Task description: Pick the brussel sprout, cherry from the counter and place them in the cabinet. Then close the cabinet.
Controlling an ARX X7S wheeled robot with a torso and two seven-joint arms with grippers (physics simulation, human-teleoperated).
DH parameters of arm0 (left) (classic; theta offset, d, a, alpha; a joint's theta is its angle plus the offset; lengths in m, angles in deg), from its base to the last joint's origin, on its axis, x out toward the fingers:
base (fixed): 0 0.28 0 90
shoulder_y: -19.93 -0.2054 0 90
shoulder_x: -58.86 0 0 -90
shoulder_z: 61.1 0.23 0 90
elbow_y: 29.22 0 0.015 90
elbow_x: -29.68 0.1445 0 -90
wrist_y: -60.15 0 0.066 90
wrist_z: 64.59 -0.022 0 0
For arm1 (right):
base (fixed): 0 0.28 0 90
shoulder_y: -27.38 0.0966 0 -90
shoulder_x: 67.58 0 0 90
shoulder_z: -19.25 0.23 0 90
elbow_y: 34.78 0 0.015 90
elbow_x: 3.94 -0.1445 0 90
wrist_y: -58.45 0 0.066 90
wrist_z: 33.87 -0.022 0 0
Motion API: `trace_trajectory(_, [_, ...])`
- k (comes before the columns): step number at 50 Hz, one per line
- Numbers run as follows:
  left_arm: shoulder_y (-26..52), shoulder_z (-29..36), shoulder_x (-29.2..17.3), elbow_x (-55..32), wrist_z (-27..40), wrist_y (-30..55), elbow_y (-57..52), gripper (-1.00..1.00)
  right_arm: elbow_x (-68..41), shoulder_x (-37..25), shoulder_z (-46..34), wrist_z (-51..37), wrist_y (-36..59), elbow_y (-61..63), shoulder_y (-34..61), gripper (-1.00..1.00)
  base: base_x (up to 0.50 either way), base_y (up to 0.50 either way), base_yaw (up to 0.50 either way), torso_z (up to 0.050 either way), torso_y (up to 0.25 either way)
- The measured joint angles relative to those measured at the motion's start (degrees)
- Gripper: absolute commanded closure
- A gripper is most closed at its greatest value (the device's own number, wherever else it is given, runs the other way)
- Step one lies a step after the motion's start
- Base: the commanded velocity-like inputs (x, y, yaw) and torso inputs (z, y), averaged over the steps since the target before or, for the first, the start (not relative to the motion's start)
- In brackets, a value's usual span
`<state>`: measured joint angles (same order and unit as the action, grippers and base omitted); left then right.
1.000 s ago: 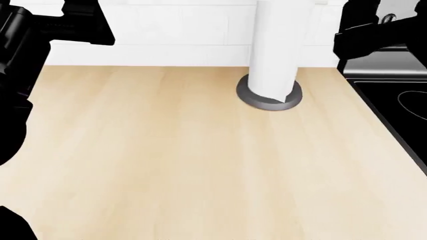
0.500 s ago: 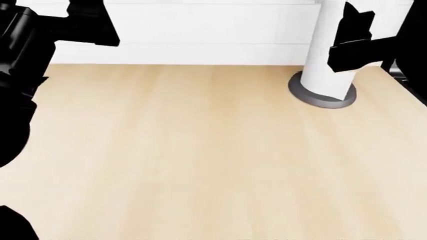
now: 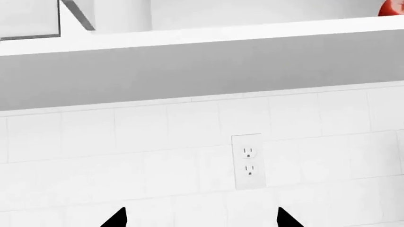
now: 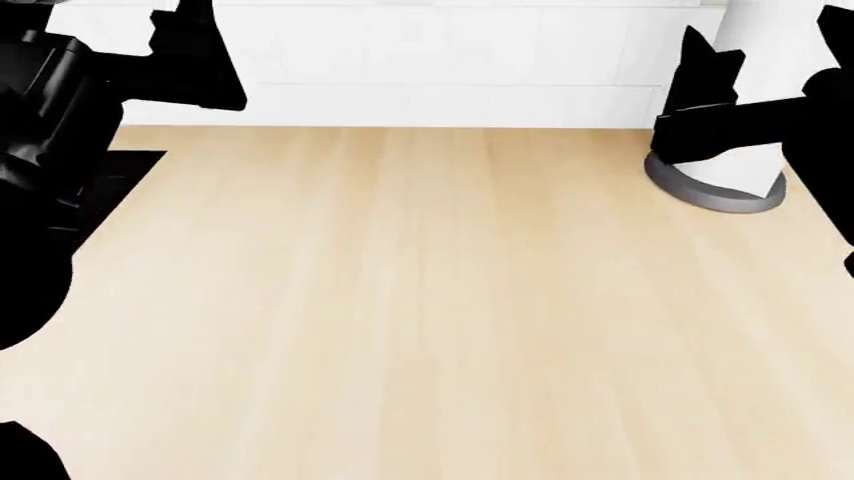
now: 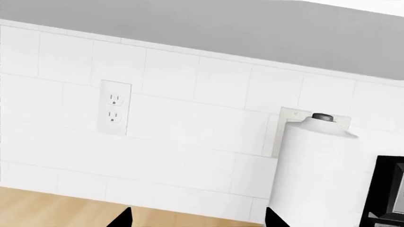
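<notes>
Cherry (image 3: 392, 8): a red sliver sat up inside the cabinet (image 3: 208, 56), at the frame's edge.
Brussel sprout: nowhere I could see.
Counter (image 4: 427, 300): bare beige wood, paper towel roll (image 5: 319, 175) by the wall.
Left gripper (image 3: 200, 218): fingers spread, holding nothing.
Right gripper (image 5: 197, 218): fingers apart, holding nothing.

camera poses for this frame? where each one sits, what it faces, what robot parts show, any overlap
Head: on the robot's head, looking down over the counter; both black arms show at the edges.
Left wrist: near the left gripper, facing the tiled wall, an outlet and the cabinet underside; fingertips show, spread.
Right wrist: near the right gripper, facing the wall, an outlet and the paper towel roll; fingertips show, spread.
Shared: head and right wrist both see the roll and counter.
</notes>
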<state>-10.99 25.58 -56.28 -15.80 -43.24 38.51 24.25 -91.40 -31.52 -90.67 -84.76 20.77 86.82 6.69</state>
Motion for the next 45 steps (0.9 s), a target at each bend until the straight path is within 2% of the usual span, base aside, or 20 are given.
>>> trace_trajectory(30, [-1.9, 0.5, -0.3, -0.6, 0.9, -0.2, 0.4, -1.00, 2.5, -0.3, 0.1, 1.2, -1.9, 1.0, -3.2, -1.00, 0.00, 0.08, 0.00, 0.000, 0.000])
trace_trajectory(45, [-1.7, 0.5, -0.3, -1.1, 1.3, -0.4, 0.6, -1.00, 2.7, 0.0, -0.3, 1.1, -1.7, 1.0, -2.9, -1.00, 0.00, 0.23, 0.00, 0.000, 0.000])
